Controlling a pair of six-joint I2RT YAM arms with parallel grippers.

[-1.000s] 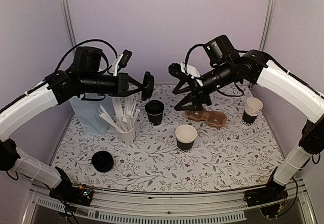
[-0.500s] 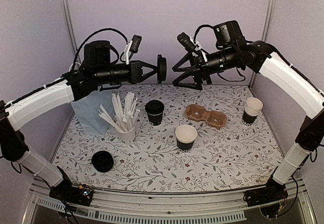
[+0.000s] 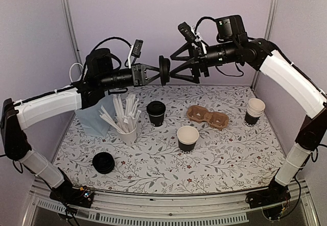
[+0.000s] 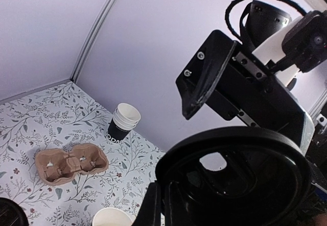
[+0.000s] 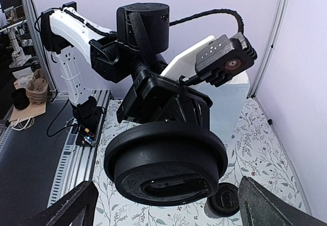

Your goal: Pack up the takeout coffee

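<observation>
Cardboard carrier [image 3: 207, 117] mid-table; open cup [image 3: 187, 137] near it; cup stack [image 3: 254, 111] right; lid pile [image 3: 103, 162] front-left.

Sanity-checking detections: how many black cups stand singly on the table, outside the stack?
2. A lidded cup stands mid-table beside the stirrer cup; an unlidded cup stands nearer the arms, in front of the carrier. None seem hidden.

smooth black plastic lid [image 5: 166, 162]; takeout coffee [image 3: 156, 113] of matt paper; carrier [image 3: 207, 117] of rough brown pulp.
</observation>
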